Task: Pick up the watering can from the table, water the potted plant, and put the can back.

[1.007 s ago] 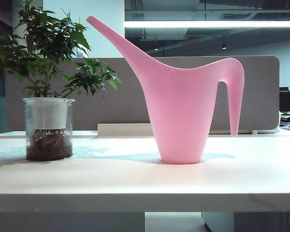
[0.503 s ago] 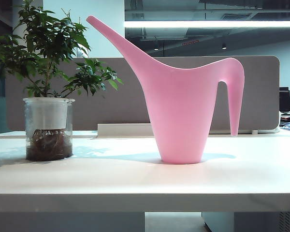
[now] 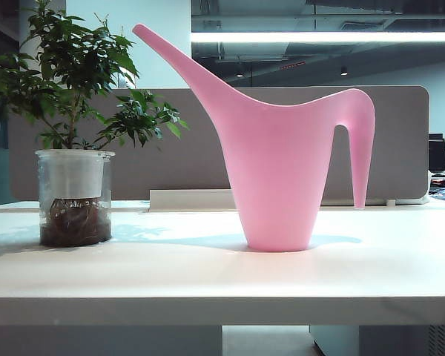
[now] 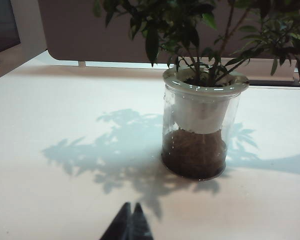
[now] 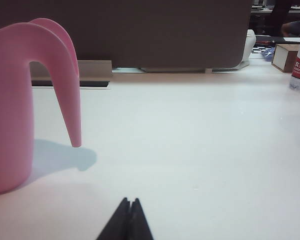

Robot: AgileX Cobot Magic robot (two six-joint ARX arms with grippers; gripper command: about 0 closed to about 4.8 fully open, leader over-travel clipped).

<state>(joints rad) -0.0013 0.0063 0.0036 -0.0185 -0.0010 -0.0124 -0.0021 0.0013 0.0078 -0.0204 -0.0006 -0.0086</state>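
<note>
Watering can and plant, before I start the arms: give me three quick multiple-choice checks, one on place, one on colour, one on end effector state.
1. The potted plant stands where, in the exterior view?
A. left of the watering can
B. right of it
C. behind it

2. The watering can is:
A. green
B. pink
C. white

3. The right end effector is:
A. shut, empty
B. shut on the handle
C. wide open

Answers:
1 A, the spout points toward the plant on the left.
2 B, its whole body is pink.
3 A, its fingertips meet above the bare table, apart from the can; the left end effector looks the same.
</note>
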